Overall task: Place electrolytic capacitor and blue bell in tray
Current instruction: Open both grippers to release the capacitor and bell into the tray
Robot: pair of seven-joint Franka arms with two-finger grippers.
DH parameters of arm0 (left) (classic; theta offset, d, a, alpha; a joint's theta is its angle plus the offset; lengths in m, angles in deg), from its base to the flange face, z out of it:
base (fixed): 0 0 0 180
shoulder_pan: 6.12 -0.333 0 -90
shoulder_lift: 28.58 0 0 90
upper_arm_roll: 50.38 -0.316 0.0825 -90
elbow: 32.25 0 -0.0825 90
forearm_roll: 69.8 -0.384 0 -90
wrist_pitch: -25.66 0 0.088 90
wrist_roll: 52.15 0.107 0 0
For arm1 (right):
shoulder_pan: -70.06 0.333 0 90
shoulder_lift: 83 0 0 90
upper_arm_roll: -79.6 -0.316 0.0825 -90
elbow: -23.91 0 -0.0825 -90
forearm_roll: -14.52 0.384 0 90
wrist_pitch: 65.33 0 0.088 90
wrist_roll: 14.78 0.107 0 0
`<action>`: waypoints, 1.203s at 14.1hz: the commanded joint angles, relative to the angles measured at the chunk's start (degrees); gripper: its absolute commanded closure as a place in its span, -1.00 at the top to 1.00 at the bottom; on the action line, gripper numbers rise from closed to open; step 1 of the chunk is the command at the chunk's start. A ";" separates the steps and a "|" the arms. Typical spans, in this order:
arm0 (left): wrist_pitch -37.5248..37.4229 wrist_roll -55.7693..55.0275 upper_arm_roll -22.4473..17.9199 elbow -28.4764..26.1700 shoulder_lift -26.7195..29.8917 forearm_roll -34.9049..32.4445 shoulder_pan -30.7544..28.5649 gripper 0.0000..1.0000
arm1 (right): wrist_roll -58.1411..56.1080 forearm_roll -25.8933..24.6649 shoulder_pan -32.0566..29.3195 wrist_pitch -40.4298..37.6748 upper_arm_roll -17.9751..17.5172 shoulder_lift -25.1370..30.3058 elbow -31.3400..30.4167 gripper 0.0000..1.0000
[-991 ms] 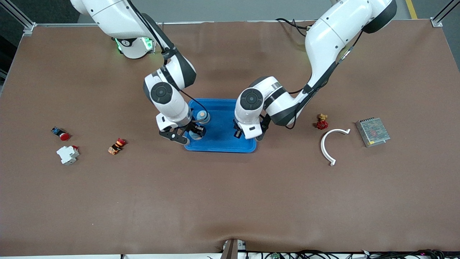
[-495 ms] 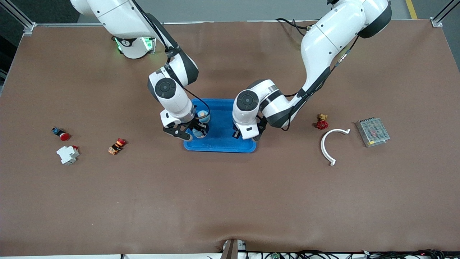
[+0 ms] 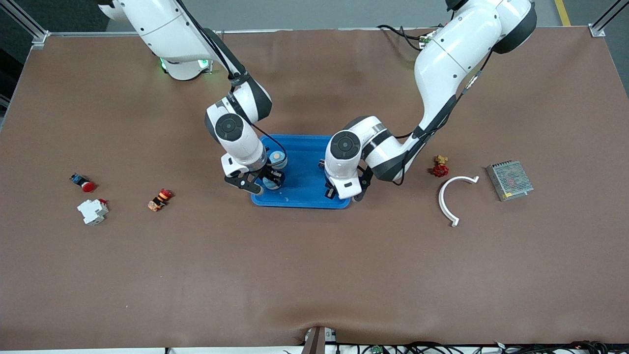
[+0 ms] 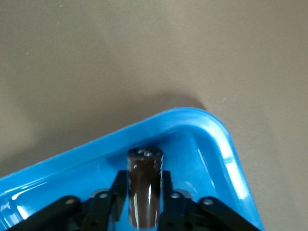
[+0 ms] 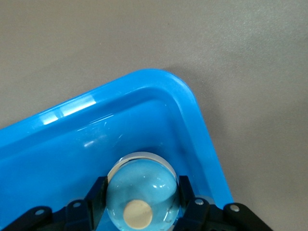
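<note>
Holding the bell, the right gripper hangs low in the tray, at the tray corner toward the right arm's end and nearest the front camera. Its jaws pinch the bell's round blue body from both sides, tan knob facing the wrist camera. I cannot tell whether the bell touches the tray floor.

The left gripper is low over the tray corner toward the left arm's end, also on the camera-side edge. In the left wrist view its fingers sit against both sides of the capacitor, a dark cylinder lying on its side just inside the rim, so the jaws look pinched on it. Whether it has reached the floor is hidden.

A 2nd blue round piece with a tan top lies in the tray, just beside the right gripper.

My judgement: the carrying is done for both parts, since each is inside the tray's outline. What is left is the release: 2 sets of jaws to spread, then both arms to lift clear without knocking anything over
</note>
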 commanded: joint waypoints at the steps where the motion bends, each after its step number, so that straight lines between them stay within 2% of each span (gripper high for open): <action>1: -0.08 0.14 -0.35 2.46 -0.18 -1.36 0.86 1.00 | 0.90 -0.80 0.67 0.44 0.40 -0.18 0.03 -1.00; 4: -0.61 1.27 -0.35 5.09 0.61 -1.71 0.24 1.00 | 1.24 -0.80 0.75 2.54 0.40 -1.59 0.12 -1.00; 7: -2.10 7.07 -0.18 5.45 1.93 -1.54 -1.25 1.00 | 1.42 -0.80 1.37 3.95 1.10 -2.74 0.21 -1.00; 8: -3.41 8.13 -0.09 6.06 2.54 -1.28 -1.69 1.00 | 1.42 -0.80 1.37 3.95 1.10 -2.74 0.30 -0.72; 9: -5.16 9.53 0.17 7.20 2.72 -1.10 -2.30 1.00 | 1.42 -0.80 1.37 4.04 1.10 -2.82 0.30 0.81; 10: -7.36 11.90 0.35 8.25 3.34 -1.01 -2.92 1.00 | 1.42 -0.71 1.37 4.04 1.19 -2.74 0.30 1.00; 14: -11.50 26.31 0.52 8.61 7.98 1.53 -6.95 1.00 | 1.16 -0.63 1.02 3.16 1.10 -1.86 0.47 1.00; 17: -18.34 38.68 0.52 8.53 14.22 3.37 -11.00 1.00 | 0.98 -0.63 0.67 -0.95 1.02 0.33 1.35 1.00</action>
